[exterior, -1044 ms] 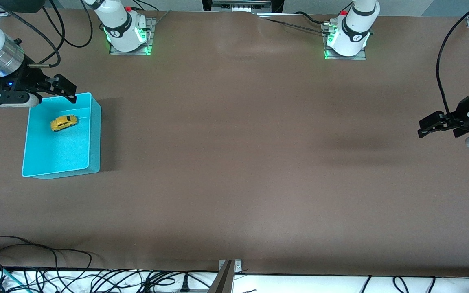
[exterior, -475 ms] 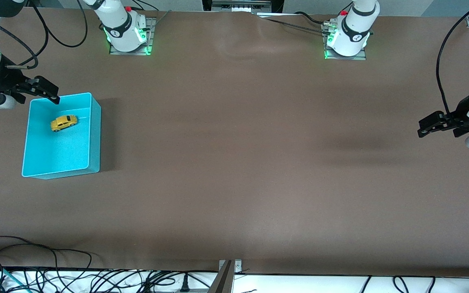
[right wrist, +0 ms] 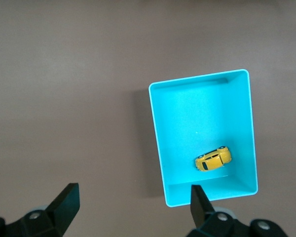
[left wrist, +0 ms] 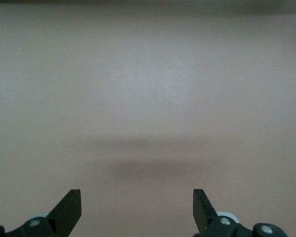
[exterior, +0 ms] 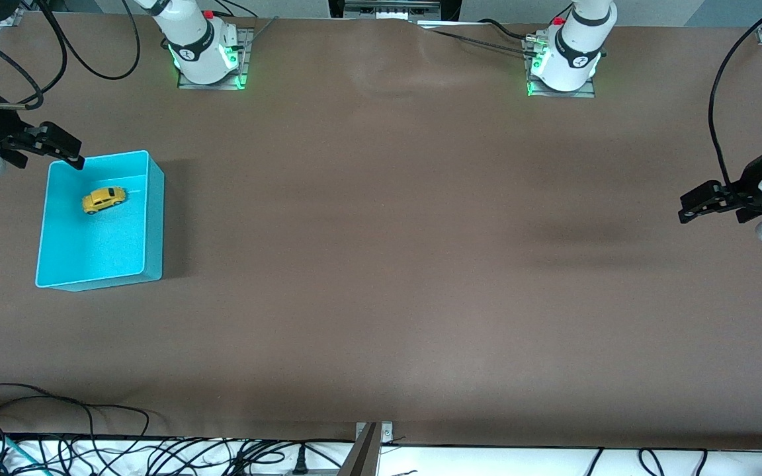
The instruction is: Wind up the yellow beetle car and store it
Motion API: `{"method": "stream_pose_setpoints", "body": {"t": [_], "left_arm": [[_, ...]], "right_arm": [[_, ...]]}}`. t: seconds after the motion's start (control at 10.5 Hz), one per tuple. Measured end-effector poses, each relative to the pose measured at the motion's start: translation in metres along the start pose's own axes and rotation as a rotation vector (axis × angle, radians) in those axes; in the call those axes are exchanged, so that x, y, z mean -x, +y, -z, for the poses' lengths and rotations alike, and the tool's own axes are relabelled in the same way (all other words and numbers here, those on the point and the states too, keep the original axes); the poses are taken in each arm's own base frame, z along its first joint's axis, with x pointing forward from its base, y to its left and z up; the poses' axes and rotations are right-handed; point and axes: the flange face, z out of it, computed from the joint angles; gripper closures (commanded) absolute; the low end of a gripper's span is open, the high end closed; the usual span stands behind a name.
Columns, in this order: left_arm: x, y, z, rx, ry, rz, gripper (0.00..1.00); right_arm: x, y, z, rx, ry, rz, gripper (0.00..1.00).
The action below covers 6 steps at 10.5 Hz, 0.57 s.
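Evidently, the yellow beetle car (exterior: 104, 199) was found inside the turquoise bin (exterior: 153, 225), resting on its wheels on the bin floor, in the part of the bin farther from the front camera and apart from the walls. The bin itself was set on the brown surface (exterior: 381, 264) toward the right arm's end. In the right wrist view the car (right wrist: 213, 158) was seen lying at a slant near one short wall of the bin (right wrist: 203, 83), with nothing else in the bin.

The right pincer (exterior: 57, 147) was held in the air just off the bin's corner that lies farthest from the front camera, over the bare surface at the right arm's end; its fingers (right wrist: 67, 200) were spread wide apart (nothing was gripped between them).

The left pincer (exterior: 705, 201) was held over the surface at the left arm's end, well apart from the bin, and the arm was waiting there. Its fingers (left wrist: 70, 205) were likewise released and spread, with only bare surface (left wrist: 148, 98) and a faint shadow seen between them.

Cables (exterior: 57, 436) were seen along the surface's edge nearest the front camera.
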Motion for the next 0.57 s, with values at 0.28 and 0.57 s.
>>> {"method": "stream_pose_setpoints", "body": {"t": [0.28, 0.57], "left_arm": [[0.0000, 0.0000, 0.0000, 0.000, 0.000, 0.000, 0.00], [0.0000, 0.0000, 0.0000, 0.000, 0.000, 0.000, 0.00]], "right_arm": [[-0.0004, 0.0004, -0.0022, 0.000, -0.008, -0.001, 0.00], [-0.0042, 0.0022, -0.0089, -0.005, -0.020, -0.006, 0.00]]}}
